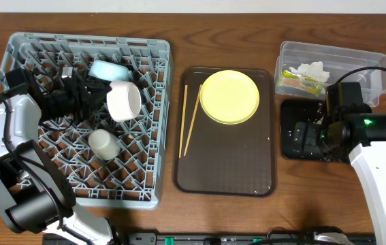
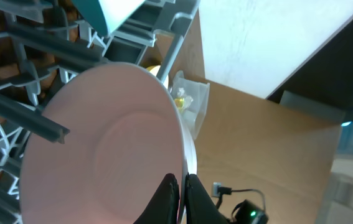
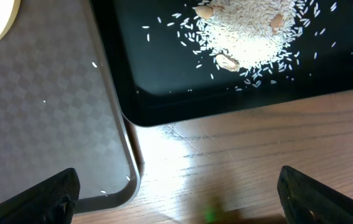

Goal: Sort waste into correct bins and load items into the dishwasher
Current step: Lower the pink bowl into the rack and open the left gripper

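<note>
white bowl (image 1: 123, 101) first: lies tipped on its side among the pegs of the grey rack (image 1: 111, 177), just beside the light blue bowl (image 1: 107, 70). looks hard and glazed, so probably stiff, smooth and slippery, fairly heavy for a two-finger pinch, and liable to chip if knocked against the pegs. pinched at the rim by the left gripper (image 2: 182, 186), fingers drawn together to a thin line over the edge in the left wrist view, hollow inside turned toward the camera. best taken exactly there, on the rim wall, one finger inside and one outside; no purchase on the round belly. calls for letting go only once seated between pegs, since likely to swing or roll around so narrow a grip.

elsewhere: yellow plate (image 1: 229, 96) and chopsticks (image 1: 183, 122) on the brown tray (image 1: 227, 163), not yet loaded. plate flat and thin, probably hard to get under, best pinched at the raised edge. chopsticks light, thin, prone to roll, best taken mid-length as a pair. right gripper (image 3: 182, 199) spread wide, holding nothing, hanging over the near edge of the black tray (image 3: 226, 109) with rice (image 3: 251, 31) heaped inside. wrapper (image 1: 295, 78) and tissue (image 1: 313, 69) already in the clear tub (image 1: 376, 68).
</note>
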`<state>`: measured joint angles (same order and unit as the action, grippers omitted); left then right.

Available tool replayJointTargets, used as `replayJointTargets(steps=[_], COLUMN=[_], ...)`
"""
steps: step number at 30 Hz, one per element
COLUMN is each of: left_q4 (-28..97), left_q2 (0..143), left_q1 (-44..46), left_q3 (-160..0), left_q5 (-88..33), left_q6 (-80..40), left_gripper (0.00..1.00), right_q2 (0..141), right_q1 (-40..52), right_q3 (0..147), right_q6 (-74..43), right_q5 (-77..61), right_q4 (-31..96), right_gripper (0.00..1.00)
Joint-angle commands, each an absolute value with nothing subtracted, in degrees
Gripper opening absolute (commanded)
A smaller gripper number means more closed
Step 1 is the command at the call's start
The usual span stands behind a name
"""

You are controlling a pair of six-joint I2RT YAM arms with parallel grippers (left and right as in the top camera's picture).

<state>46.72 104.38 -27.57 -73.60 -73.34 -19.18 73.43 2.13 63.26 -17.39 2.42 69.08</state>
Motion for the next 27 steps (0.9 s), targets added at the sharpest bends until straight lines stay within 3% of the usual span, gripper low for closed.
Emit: replayJointTargets(steps=[1,8,16,22,25,27], left_q4=[45.91,44.91,47.72,49.23,50.13,50.06], left_q2=[106.06,106.06,106.06,106.06,106.06,106.06], left_q1=[-27.51,-27.4,-24.45,-23.16,-23.62,-24.03], left_q3=[-72.07,-72.07,-72.05,-72.05,-72.05,-72.07], left_q5=[-67.29,-67.31,-67.22,-55.53,-50.81,-50.72], left_q6=[-29.12,-37.26,-37.89,-35.18,-31.4,-30.41], left_gripper=[0.06,0.06,0.06,0.06,0.15,0.32], right_q2=[72.75,72.75,72.75,72.75,72.75,72.75], right_q1=[1.67,1.67,1.67,1.67,1.67,1.67], right_q3=[64.05,64.05,64.05,64.05,64.05,64.05], right_q6=[-16.64,-16.67,-16.67,-16.64,-16.6,-16.1], right_q5=[3.18,3.18,3.2,3.2,3.2,3.22], right_q4=[68.88,69.01,68.97,69.34,69.49,69.43], right_gripper=[0.99,0.99,0.99,0.99,0.99,0.99])
